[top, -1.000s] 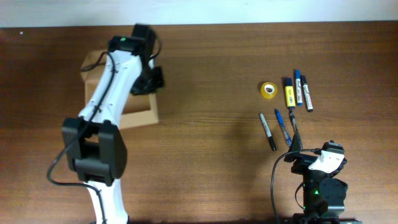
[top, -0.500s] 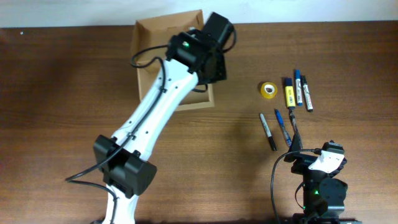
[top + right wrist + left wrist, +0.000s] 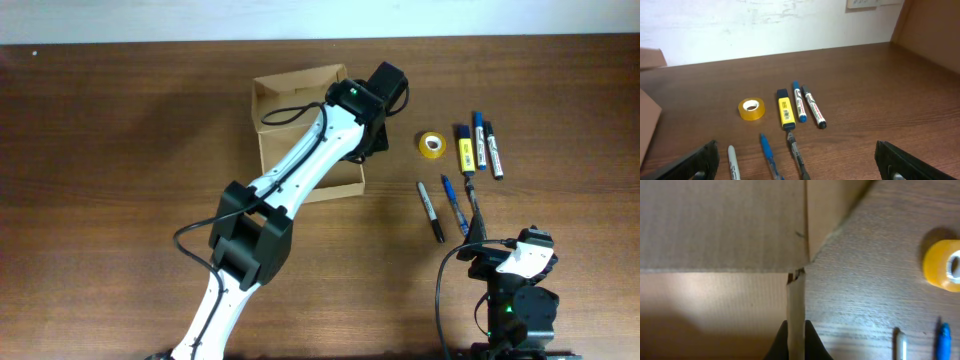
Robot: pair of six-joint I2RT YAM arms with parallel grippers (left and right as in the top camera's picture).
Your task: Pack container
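Nearest me, my right gripper [image 3: 800, 167] sat spread wide and empty. Farther out, my left gripper [image 3: 795, 341] was pinched on the thin wall of the small open tan cardboard box [image 3: 272, 130], which stood at centre-back, near the yellow tape roll [image 3: 432, 144]. I judged it light and easily bent, best held near a corner.

Printed labels on the markers and yellow highlighter

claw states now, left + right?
Left claw: closed on a wall of the small tan-brown cardboard box.
Right claw: open, holding nothing.
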